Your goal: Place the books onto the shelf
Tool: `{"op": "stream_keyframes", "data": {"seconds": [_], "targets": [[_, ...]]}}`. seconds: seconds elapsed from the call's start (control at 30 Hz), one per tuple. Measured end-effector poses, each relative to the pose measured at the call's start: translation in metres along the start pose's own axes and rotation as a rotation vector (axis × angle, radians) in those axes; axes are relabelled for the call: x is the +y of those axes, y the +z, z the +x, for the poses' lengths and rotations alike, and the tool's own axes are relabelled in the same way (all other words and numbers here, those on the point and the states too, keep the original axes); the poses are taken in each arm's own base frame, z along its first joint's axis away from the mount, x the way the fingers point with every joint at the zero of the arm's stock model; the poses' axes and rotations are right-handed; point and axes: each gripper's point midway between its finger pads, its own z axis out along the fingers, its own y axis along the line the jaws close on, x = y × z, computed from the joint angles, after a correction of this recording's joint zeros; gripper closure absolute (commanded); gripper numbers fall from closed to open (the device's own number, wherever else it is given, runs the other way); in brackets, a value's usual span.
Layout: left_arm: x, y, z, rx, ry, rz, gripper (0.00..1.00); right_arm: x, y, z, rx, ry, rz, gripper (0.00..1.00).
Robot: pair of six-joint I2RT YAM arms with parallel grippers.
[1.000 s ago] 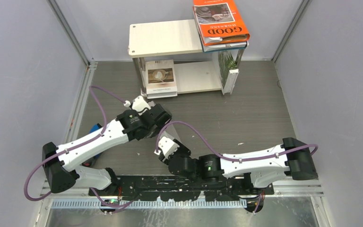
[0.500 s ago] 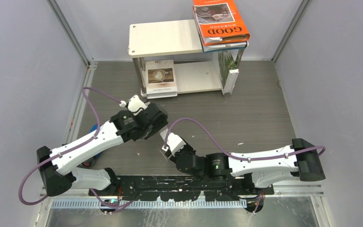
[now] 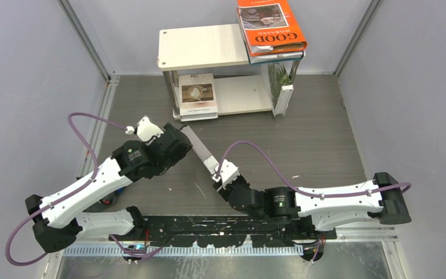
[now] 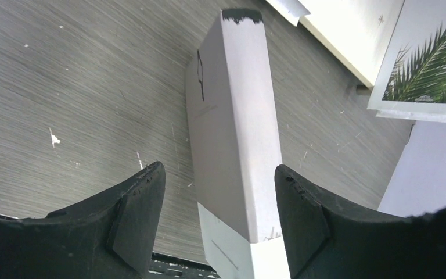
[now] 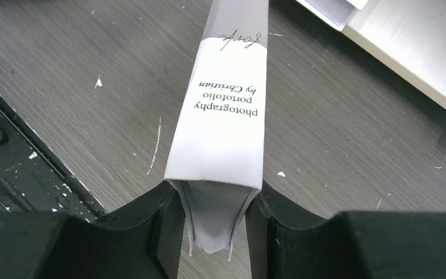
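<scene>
Right pincer (image 5: 213, 197): clamped the grey-white book (image 5: 226, 133) endwise, frame centre, bound for shelf (image 3: 200, 46).
Left pincer (image 4: 218, 171): wide, backed off from it.

Grey-white book (image 3: 200, 147) slants spine-up in front of the two-tier shelf (image 3: 202, 47).
</scene>
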Motion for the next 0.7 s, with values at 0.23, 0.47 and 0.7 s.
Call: {"op": "stream_keyframes", "data": {"seconds": [0.23,0.47,0.7], "targets": [[0.006,-0.008,-0.018,-0.047,-0.032,0.015,0.30,-0.024,-0.014,-0.016,-0.048,0.043,0.055,0.74],[0.018,0.000,-0.023,-0.065,-0.039,-0.019,0.30,-0.047,-0.024,-0.027,-0.087,0.078,0.122,0.75],[0.026,0.006,-0.022,-0.067,-0.038,-0.046,0.30,-0.084,-0.037,-0.034,-0.113,0.101,0.220,0.75]]}}
